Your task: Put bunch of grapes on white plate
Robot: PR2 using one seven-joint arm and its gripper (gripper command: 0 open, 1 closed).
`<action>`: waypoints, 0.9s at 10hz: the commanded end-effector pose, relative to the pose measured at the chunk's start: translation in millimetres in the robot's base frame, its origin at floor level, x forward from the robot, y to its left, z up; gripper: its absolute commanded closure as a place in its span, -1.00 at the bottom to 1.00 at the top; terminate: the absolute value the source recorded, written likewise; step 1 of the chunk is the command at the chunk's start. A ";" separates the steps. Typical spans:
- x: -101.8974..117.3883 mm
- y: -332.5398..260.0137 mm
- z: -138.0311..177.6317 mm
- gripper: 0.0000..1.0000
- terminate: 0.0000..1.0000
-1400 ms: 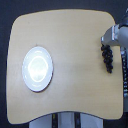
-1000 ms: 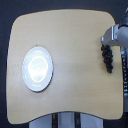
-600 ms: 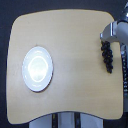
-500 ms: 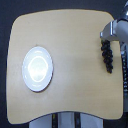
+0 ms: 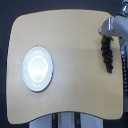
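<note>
The bunch of grapes (image 5: 107, 55) is a dark, elongated cluster near the table's edge on the exterior view's right. Its top end sits right under the tips of my grey gripper (image 5: 104, 36), which reaches in from the upper right corner. The fingers are not closed on the stem end, though they look small and blurred. The white plate (image 5: 37, 69) lies flat on the exterior view's left, round and glossy, with nothing on it. A wide stretch of table separates it from the grapes.
The light wooden table (image 5: 70, 45) has rounded corners and fills most of the view. Its right edge runs just beyond the grapes. Dark floor surrounds it, and a grey base (image 5: 65, 121) shows below the front edge.
The gripper has shifted slightly towards the top of the view, while the grapes have stayed in place. The plate has not moved.
</note>
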 end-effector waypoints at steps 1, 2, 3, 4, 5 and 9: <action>-3.4 16.1 -51.3 -1.00 -1.00; -9.0 14.7 -60.4 -1.00 -1.00; -13.0 14.6 -67.6 -1.00 -1.00; -15.7 12.3 -74.2 -1.00 -1.00; -16.2 8.3 -80.5 -1.00 -1.00; -20.6 1.3 -106.3 -1.00 -1.00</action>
